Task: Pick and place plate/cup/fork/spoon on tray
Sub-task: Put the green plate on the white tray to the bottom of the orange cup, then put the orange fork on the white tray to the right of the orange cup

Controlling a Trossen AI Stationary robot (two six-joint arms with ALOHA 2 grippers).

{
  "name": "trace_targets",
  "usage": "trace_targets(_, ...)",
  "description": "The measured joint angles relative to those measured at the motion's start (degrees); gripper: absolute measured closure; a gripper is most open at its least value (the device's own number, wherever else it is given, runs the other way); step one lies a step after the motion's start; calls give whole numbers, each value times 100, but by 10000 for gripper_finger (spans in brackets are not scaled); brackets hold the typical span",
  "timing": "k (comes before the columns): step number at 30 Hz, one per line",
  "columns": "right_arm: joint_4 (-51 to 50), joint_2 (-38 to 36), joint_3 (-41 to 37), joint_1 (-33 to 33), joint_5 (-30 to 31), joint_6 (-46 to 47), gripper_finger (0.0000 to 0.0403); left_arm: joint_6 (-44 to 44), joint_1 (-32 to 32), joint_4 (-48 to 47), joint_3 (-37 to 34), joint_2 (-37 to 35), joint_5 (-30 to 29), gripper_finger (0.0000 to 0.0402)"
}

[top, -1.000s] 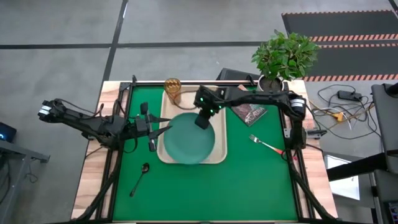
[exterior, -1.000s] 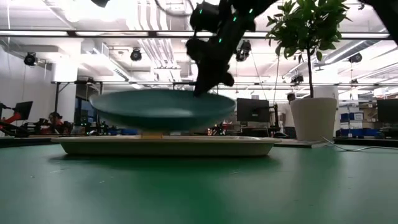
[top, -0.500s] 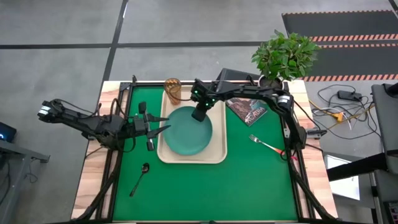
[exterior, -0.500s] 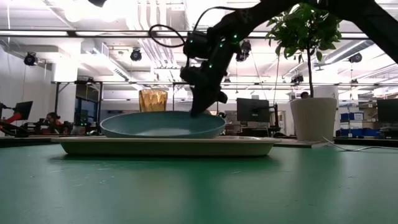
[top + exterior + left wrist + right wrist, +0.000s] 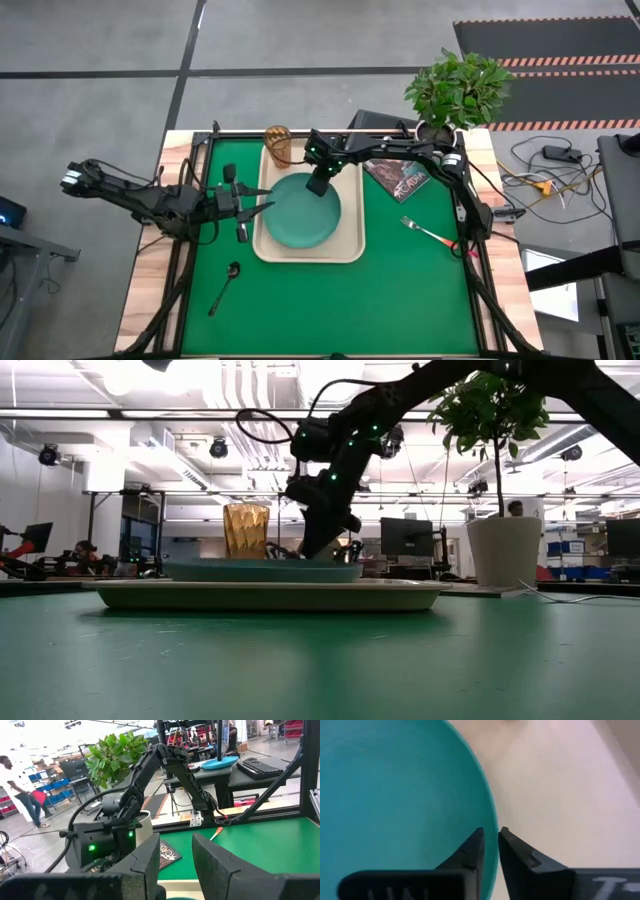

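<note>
The teal-green plate (image 5: 298, 212) lies flat in the cream tray (image 5: 350, 245); it also shows in the low view (image 5: 250, 571). The amber cup (image 5: 277, 146) stands upright in the tray's far left corner. My right gripper (image 5: 320, 186) is opening at the plate's far rim. My left gripper (image 5: 262, 197) is open and empty just left of the tray. The fork (image 5: 428, 234) lies on the green mat right of the tray. The dark spoon (image 5: 224, 287) lies on the mat at the near left. My right gripper has the plate's far right rim (image 5: 492, 827) between its two parting fingers, one finger over the plate's inside and one outside it above the tray. The fingers come from above, slanting down from the far side. The plate rests flat on the tray.
A potted plant (image 5: 455, 95) stands at the far right corner, a dark magazine (image 5: 400, 178) lies beside the tray's far right. Cables run off the table's right side. Bare green mat (image 5: 340, 310) stretches along the near edge.
My right gripper has gone down and toward the table's far edge with the plate. The plate, held tilted above the tray a second ago, now lies flat on the tray, nearer the cup.
</note>
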Motion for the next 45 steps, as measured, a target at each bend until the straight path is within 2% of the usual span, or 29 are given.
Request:
trace_targets(6, 33, -40, -4, 0, 4, -87, 305, 0, 1, -4, 0, 4, 0, 305)
trace_targets(12, -147, -542, -4, 101, 5, -115, 288, 0, 1, -4, 1, 34, 1, 305)
trace_targets(22, -670, -1601, -242, 844, 4, -139, 307, 3, 0, -259, 4, 67, 2, 305)
trace_targets(28, -516, -2227, -993, 1505, 1, -1, 329, -5, 0, -346, 4, 225, 0, 305)
trace_targets(36, 103, -3246, -2776, 2079, 9, 1405, 357, -13, 1, -328, 4, 538, 0, 305)
trace_targets(42, -8, -4030, -3898, 2323, 2, 2893, 364, -11, 0, -322, 7, 616, 0, 305)
trace_targets(45, -373, -4413, -4313, 2444, -4, 3721, 365, -9, 0, -313, 7, 594, 0, 305)
